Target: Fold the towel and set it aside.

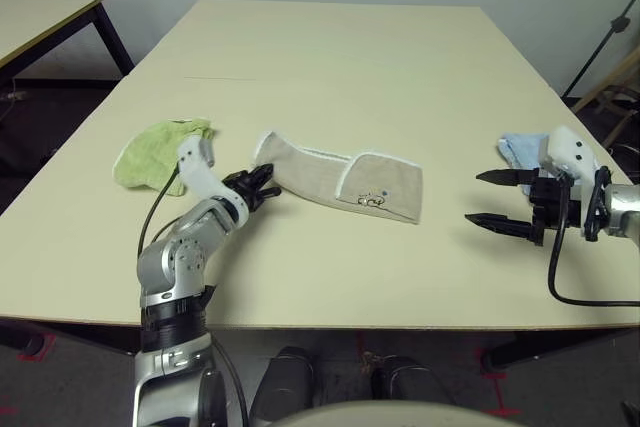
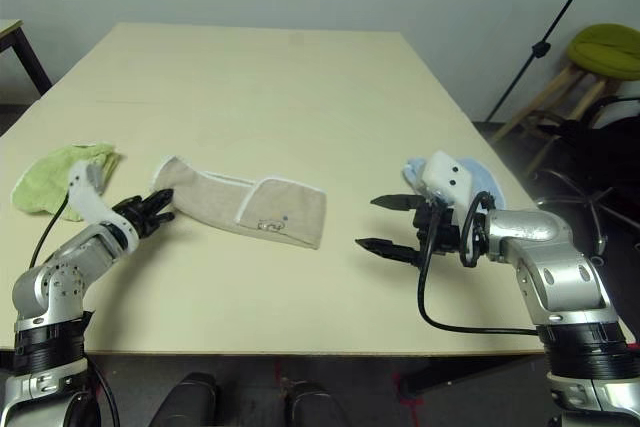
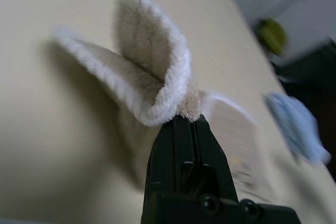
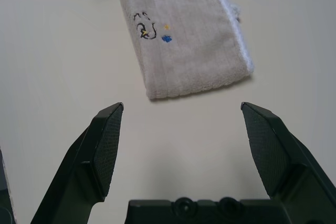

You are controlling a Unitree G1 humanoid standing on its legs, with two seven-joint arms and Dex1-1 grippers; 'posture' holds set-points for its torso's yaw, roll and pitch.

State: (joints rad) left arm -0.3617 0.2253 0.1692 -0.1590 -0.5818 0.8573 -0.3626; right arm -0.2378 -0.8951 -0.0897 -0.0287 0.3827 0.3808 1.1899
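No words, numbers, brand names or label text legible in any view. Nearest thing to a marking: a small embroidered motif [image 4: 145, 25] on the folded-over flap of the beige towel [image 4: 189, 45], close to one side of the flap. Motif noted as dark curved outlines, partly looped, with a touch of yellow inside; cannot be read as letters. Beside it on the same flap, two separate small marks: a yellow spot [image 4: 166, 27] and a blue spot [image 4: 166, 39], the two near each other. From the head cameras the same motif appears as dark loops with a bluish dot next to it; no character resolved.
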